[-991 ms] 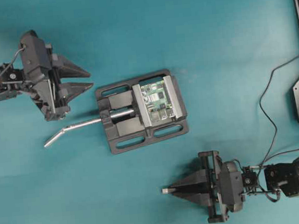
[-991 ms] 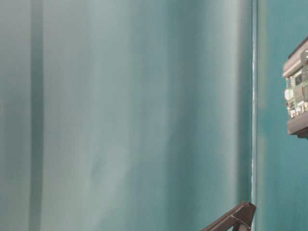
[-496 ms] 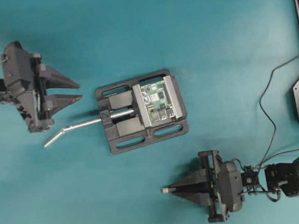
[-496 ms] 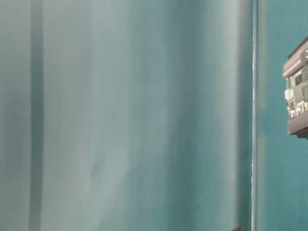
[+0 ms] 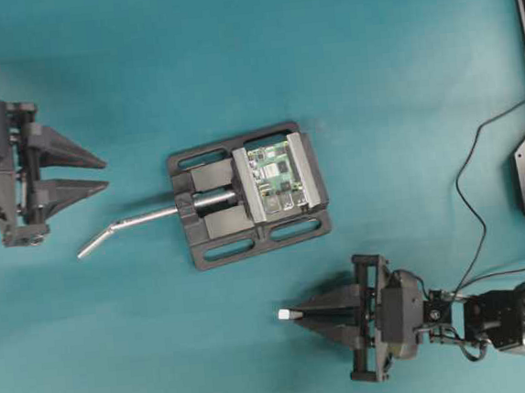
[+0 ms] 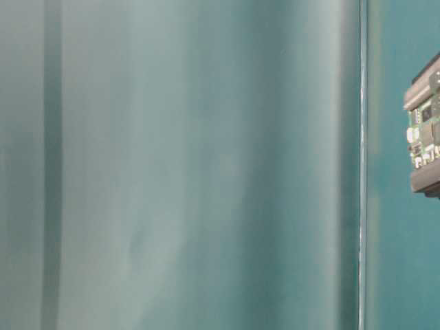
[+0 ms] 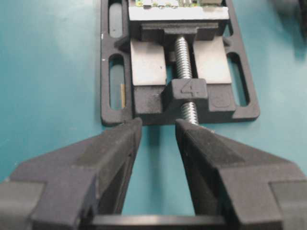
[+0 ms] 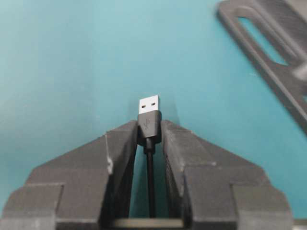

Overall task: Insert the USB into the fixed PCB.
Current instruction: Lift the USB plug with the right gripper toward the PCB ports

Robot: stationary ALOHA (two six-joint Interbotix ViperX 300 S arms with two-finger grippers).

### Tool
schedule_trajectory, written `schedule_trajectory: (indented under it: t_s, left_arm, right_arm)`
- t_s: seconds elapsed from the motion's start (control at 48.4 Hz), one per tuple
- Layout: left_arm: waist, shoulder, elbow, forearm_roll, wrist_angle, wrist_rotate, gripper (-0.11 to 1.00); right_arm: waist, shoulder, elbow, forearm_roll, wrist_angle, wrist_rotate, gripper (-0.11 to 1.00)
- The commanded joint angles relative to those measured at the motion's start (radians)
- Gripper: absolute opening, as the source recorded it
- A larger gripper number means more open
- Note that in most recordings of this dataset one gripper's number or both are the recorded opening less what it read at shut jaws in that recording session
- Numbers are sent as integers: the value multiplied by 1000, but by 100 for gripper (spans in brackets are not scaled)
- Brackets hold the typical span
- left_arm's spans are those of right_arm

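Overhead: your right hand [image 5: 296, 314] is clamped on USB [image 5: 284, 314], well short of PCB [image 5: 274, 174]; insertion's left. Left hand [image 5: 93, 173] gapes, empty.

USB [image 8: 150, 113]: silvery tip, black cable, pinched between right gripper [image 8: 149, 132] fingers, tip protruding. Fixed PCB [image 5: 275, 176]: green, chip-studded, lying flat, well apart from plug.

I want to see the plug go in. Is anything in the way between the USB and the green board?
From overhead, mostly bare teal table lies between the USB and the green board, then the black vise's base edge.
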Motion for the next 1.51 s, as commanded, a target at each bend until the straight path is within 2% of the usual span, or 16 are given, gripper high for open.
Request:
schedule_trajectory:
  t_s: [0.0,0.186,0.392,0.661,0.826,0.929,1.198,1.487]
  left_arm:
    - [-6,-49,18,5,-3,3,46]
    - [-6,-190,91,5,2,2,46]
    - [-6,-422,169,8,14,3,46]
    - [-6,-663,236,8,143,0,46]
    - [-6,-676,236,9,163,0,46]
    - [-6,-675,236,9,164,0,46]
    - [-6,-684,227,9,215,0,46]
    - [-5,-692,201,9,264,-2,46]
  right_arm:
    - [23,-48,-14,66,-21,0,20]
    - [48,-60,-34,198,-35,0,20]
    - [57,-63,-55,316,-48,0,20]
    - [61,-63,-74,454,-129,0,20]
    - [61,-63,-92,540,-161,-9,20]
    - [61,-61,-101,572,-184,-21,20]
    - [61,-46,-163,683,-270,-147,20]
    - [55,-32,-218,756,-341,-150,20]
